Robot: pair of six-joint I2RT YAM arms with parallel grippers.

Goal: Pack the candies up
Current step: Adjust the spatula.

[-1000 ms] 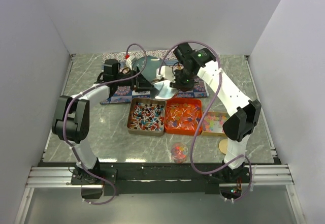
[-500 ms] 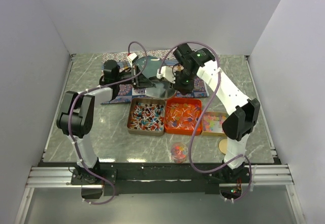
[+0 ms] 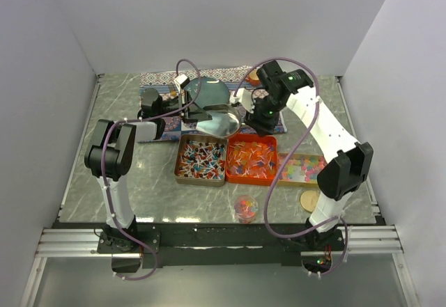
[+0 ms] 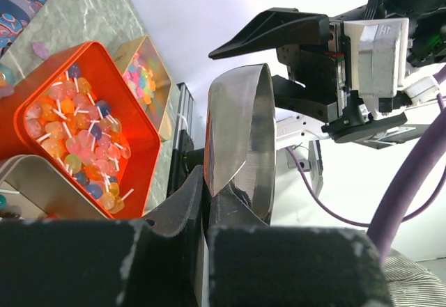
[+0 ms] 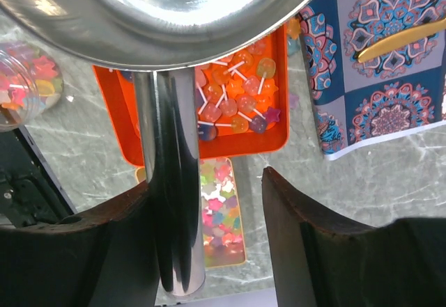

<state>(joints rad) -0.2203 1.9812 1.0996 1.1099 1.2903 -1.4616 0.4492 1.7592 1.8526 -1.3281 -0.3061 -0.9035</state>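
Note:
The candies lie in three trays: red-white-blue ones in a metal tray (image 3: 201, 159), orange-red ones in an orange tray (image 3: 252, 159) (image 4: 83, 140) (image 5: 237, 105), pastel ones in a small tray (image 3: 303, 169) (image 5: 221, 216). A silver scoop (image 3: 219, 121) (image 4: 240, 133) hangs above the trays' far side. My left gripper (image 3: 188, 112) (image 4: 205, 202) is shut on its rim. My right gripper (image 3: 261, 115) (image 5: 209, 189) is open around the scoop's handle (image 5: 171, 182), which rests against one finger only.
A small jar (image 3: 245, 208) (image 5: 28, 84) holding candies stands near the front edge, a round wooden lid (image 3: 309, 200) to its right. A patterned mat (image 3: 164, 129) (image 5: 376, 63) lies behind the trays with a round dark disc (image 3: 207, 91) on it.
My left gripper has shut on the scoop's rim. My right gripper has opened off the handle and shifted right. The scoop has swung a little towards the left arm.

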